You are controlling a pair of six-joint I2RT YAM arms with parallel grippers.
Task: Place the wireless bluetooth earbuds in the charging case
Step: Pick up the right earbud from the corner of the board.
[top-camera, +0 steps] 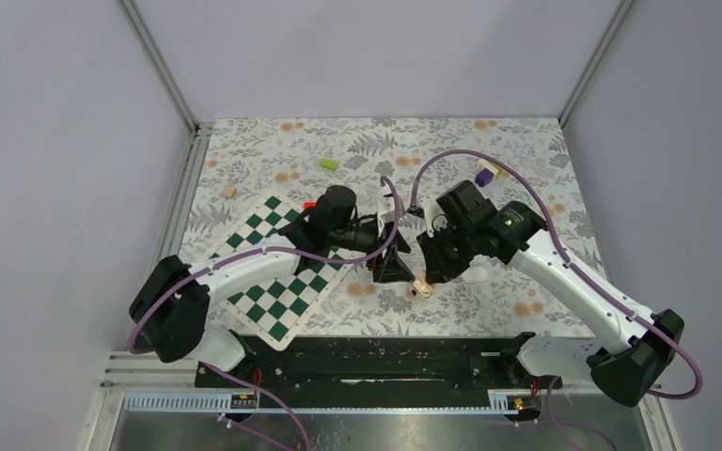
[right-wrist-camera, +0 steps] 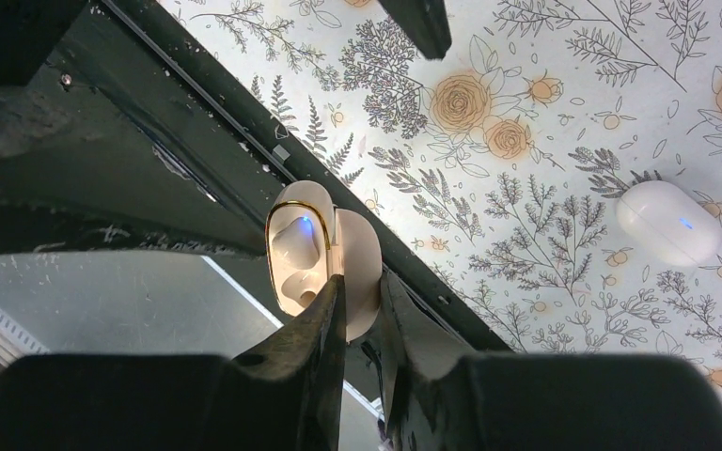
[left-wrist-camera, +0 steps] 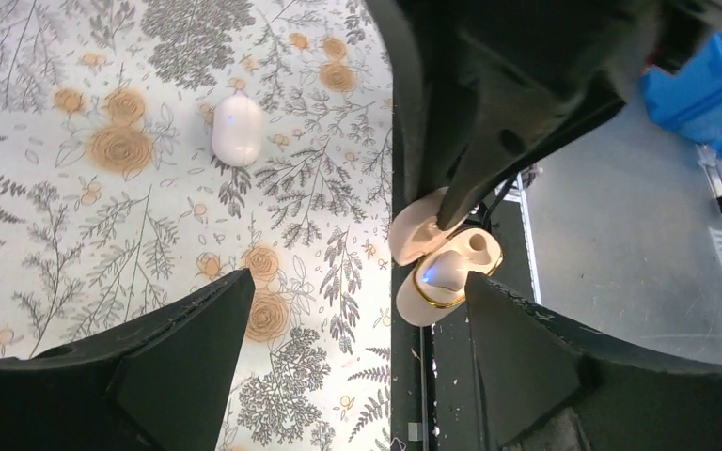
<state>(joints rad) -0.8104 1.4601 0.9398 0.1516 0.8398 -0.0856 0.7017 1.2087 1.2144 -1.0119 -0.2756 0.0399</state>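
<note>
Grey walls box in a table spread with a floral cloth (top-camera: pixel 273 150), and a chessboard mat (top-camera: pixel 277 282) lies on its left side. Both arms reach in to meet near the middle front. The right gripper (right-wrist-camera: pixel 362 287) is pressed together on the lid of the charging case (right-wrist-camera: pixel 327 246). It holds the case open and, as far as I can judge, lifted off the cloth, with the gold-rimmed inside turned toward the other arm. I read that as a way to present the sockets so I can load them from the left. The left gripper (left-wrist-camera: pixel 355 291) sits just beside the case with its fingers spread wide and nothing between them. On the cloth a little to the right of the case lies a white rounded pod (right-wrist-camera: pixel 667 223) with a blue light. I take it for a second, closed case, but I can't be sure. Inside the case, one earbud (right-wrist-camera: pixel 293 235) is seated with its own blue light on. The socket next to it (left-wrist-camera: pixel 476 246) looks empty, so I would say the job is about half done.
</note>
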